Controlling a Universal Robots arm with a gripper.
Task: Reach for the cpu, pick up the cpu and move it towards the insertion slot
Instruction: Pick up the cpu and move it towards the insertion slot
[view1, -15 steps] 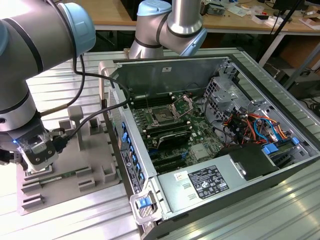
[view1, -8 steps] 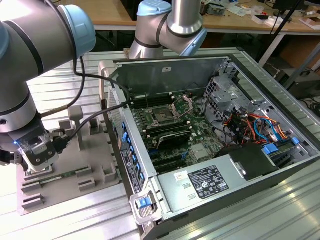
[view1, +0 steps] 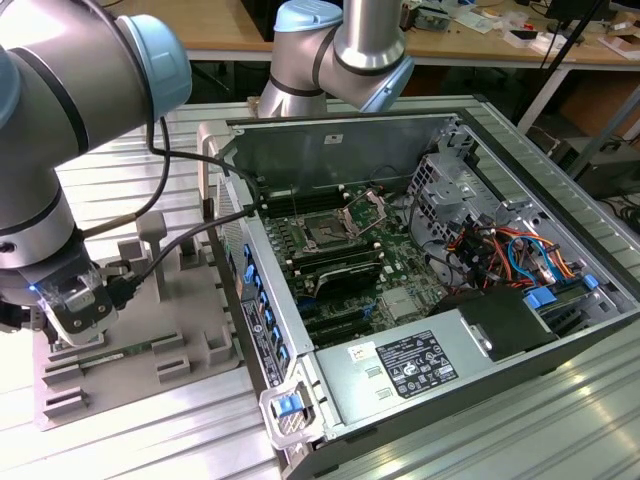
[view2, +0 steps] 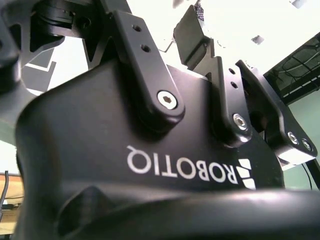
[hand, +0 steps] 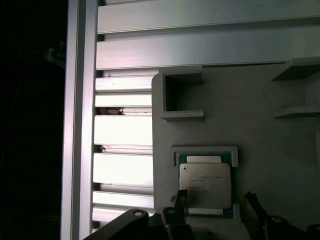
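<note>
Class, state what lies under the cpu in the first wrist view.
The cpu lies in a pale-rimmed recess of the grey tray; the rim shows beside it. The recess floor beneath is covered by the chip.

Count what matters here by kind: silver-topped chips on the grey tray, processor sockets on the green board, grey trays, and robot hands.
cpu, lying in a recess of the tray: 1
insertion slot, on the green board: 1
grey tray: 1
hand, open, fingers either side of the cpu: 1
Total: 4
</note>
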